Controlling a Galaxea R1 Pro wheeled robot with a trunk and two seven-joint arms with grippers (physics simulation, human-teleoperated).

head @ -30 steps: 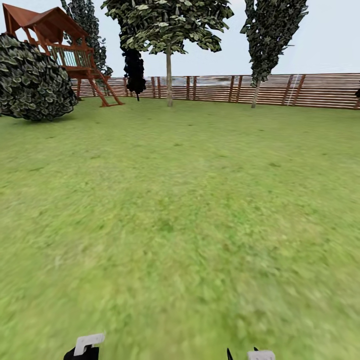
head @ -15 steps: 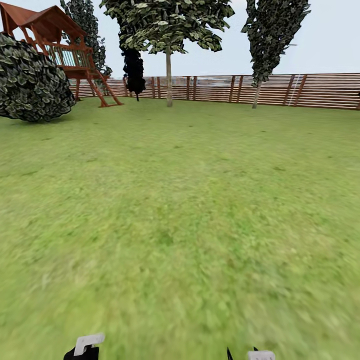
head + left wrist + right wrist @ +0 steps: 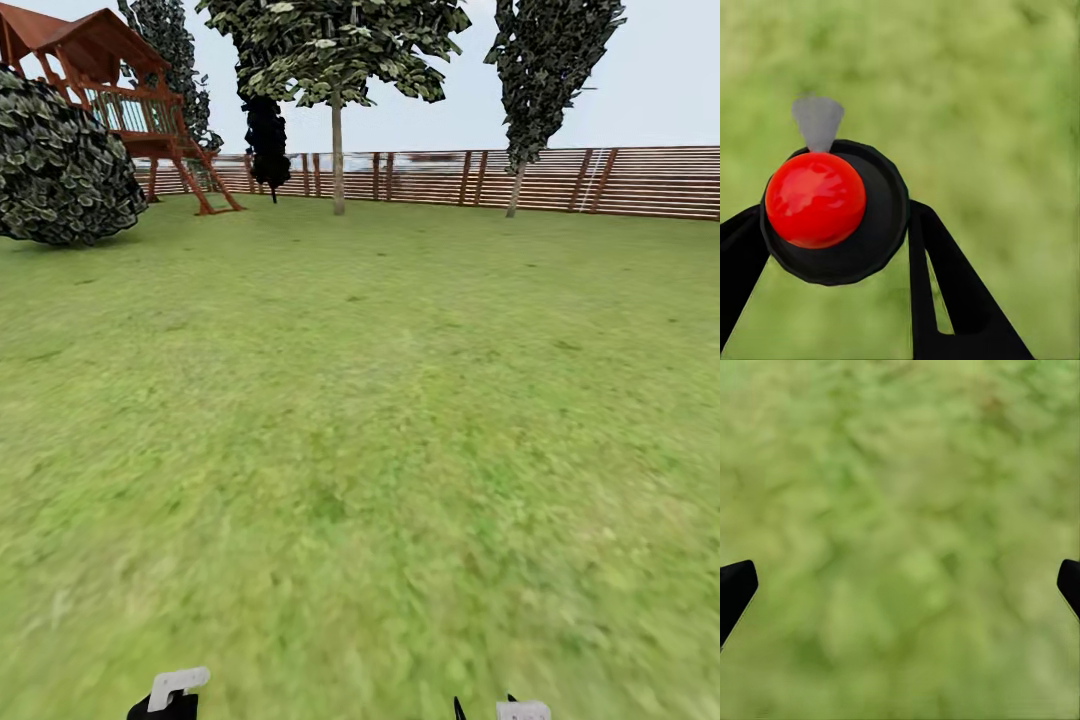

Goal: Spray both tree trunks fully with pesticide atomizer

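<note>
View drifted forward, left gripper clamping atomizer, right gripper spread wide, empty

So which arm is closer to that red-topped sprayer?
Left. The left fingers flank the sprayer and seem to grip it on both sides. The right fingers are spread wide over grass, nothing between them.

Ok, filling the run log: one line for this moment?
left claw: shut on atomizer | right claw: open, over grass | trees: far, by fence

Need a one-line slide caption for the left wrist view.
Left gripper closed on black round atomizer with red ball top, above blurred green grass.
</note>
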